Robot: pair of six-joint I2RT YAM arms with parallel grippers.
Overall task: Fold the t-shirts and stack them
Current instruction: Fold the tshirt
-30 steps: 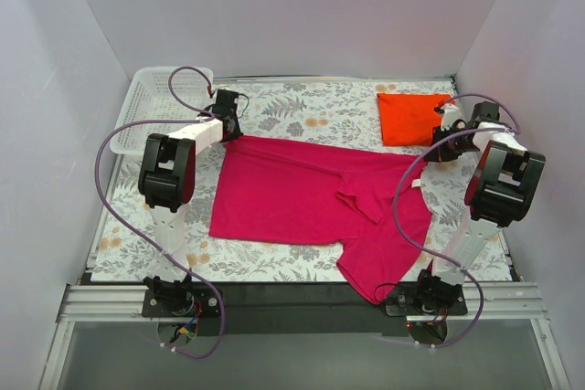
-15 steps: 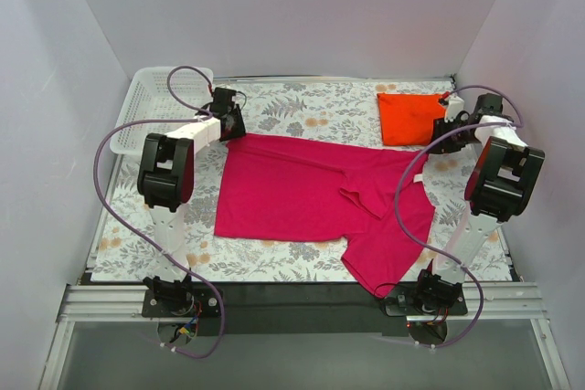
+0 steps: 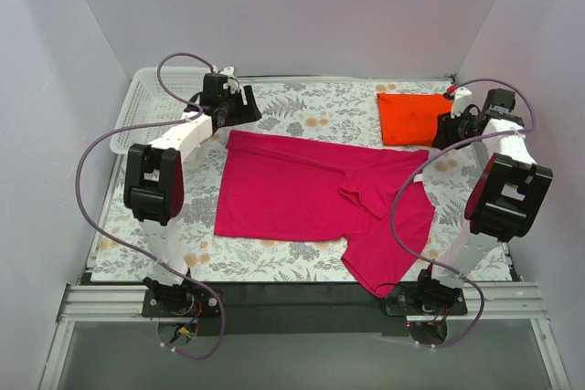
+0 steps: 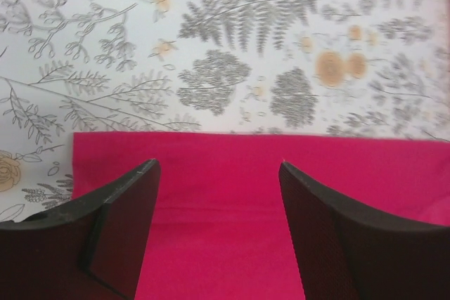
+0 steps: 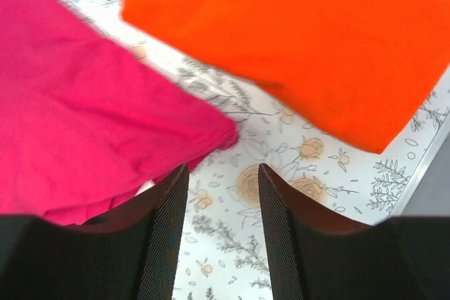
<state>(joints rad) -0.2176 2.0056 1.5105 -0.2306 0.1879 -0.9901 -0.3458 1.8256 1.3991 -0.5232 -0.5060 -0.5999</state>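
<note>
A magenta-pink t-shirt point(image 3: 302, 191) lies spread across the middle of the table, one sleeve part hanging toward the near edge. An orange-red t-shirt point(image 3: 411, 118) lies folded at the far right. My left gripper point(image 3: 245, 112) hovers open above the pink shirt's far left corner; in the left wrist view the left gripper point(image 4: 218, 168) has the pink cloth's edge lying flat below it, with bare tablecloth beyond. My right gripper point(image 3: 446, 131) is open beside the pink shirt's far right corner; the right gripper point(image 5: 223, 170) stands over bare tablecloth, the pink shirt point(image 5: 84, 117) to its left and the orange-red shirt point(image 5: 302, 40) beyond.
A white mesh basket point(image 3: 146, 107) stands at the far left corner. A floral cloth point(image 3: 311, 111) covers the table. Purple cables loop from both arms. White walls close in the back and both sides.
Both grippers have opened and let go of the pink shirt's far edge. The left arm has risen and drawn back toward the far wall; the right one has moved back and to the right.
</note>
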